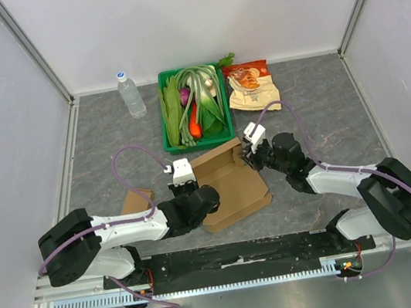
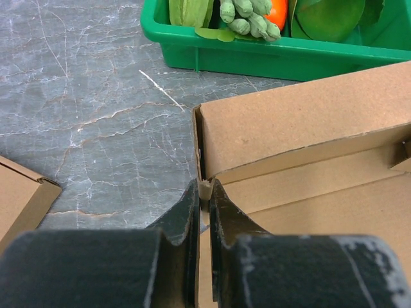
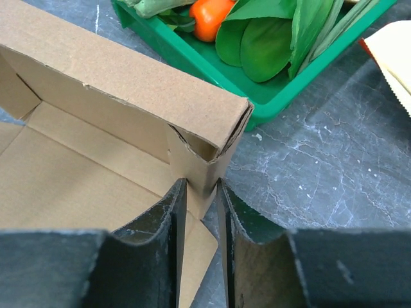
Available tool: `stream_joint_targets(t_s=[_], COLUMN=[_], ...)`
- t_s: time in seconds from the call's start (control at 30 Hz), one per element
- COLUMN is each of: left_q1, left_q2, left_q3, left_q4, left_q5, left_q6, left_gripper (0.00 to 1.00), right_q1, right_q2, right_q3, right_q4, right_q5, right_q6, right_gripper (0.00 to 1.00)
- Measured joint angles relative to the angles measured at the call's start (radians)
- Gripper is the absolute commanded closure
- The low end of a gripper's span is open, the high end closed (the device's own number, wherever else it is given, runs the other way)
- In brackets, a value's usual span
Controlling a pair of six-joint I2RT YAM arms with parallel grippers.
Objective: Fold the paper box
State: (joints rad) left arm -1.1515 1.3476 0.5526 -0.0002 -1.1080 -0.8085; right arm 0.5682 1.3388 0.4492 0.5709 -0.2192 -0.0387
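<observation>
The paper box (image 1: 230, 185) is brown cardboard, lying open on the grey table between both arms, its far wall folded upright. In the left wrist view the box's (image 2: 302, 128) left corner tab sits pinched in my left gripper (image 2: 205, 189), which is shut on it. From above, the left gripper (image 1: 189, 181) is at the box's far left corner. My right gripper (image 1: 249, 155) is at the far right corner. In the right wrist view both jaws of the right gripper (image 3: 202, 186) stand partly open around the folded corner flap of the box (image 3: 128, 83).
A green tray (image 1: 165, 129) of vegetables stands just behind the box. A water bottle (image 1: 130, 94) is at the back left and snack bags (image 1: 251, 88) at the back right. Another flat cardboard piece (image 1: 136, 201) lies left of the left gripper. White walls enclose the table.
</observation>
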Motion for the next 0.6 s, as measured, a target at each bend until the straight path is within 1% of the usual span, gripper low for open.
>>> stream_joint_targets(t_s=[0.17,0.37,0.47,0.5,0.57,0.6], left_q1=[0.000,0.000,0.000,0.000,0.000,0.000], left_q2=[0.000,0.000,0.000,0.000,0.000,0.000], left_q3=[0.000,0.000,0.000,0.000,0.000,0.000], left_q4=[0.003,0.012,0.016,0.016,0.016,0.015], left_q5=[0.001,0.002,0.003,0.003,0.003,0.003], left_q6=[0.002,0.002,0.002,0.002,0.003,0.003], left_gripper=[0.98,0.98,0.98,0.98,0.98,0.98], right_q1=[0.011,0.027,0.039,0.044,0.046,0.046], right_q2=[0.038,0.053,0.071,0.079,0.093,0.102], right_q3=[0.000,0.000,0.000,0.000,0.000,0.001], right_q4=[0.063,0.120,0.147,0.157,0.174,0.182], right_q5=[0.043,0.090,0.123,0.135,0.153,0.162], right_q6=[-0.002,0.008,0.012,0.013,0.019,0.023], right_gripper=[0.66,0.57,0.62,0.67,0.69,0.77])
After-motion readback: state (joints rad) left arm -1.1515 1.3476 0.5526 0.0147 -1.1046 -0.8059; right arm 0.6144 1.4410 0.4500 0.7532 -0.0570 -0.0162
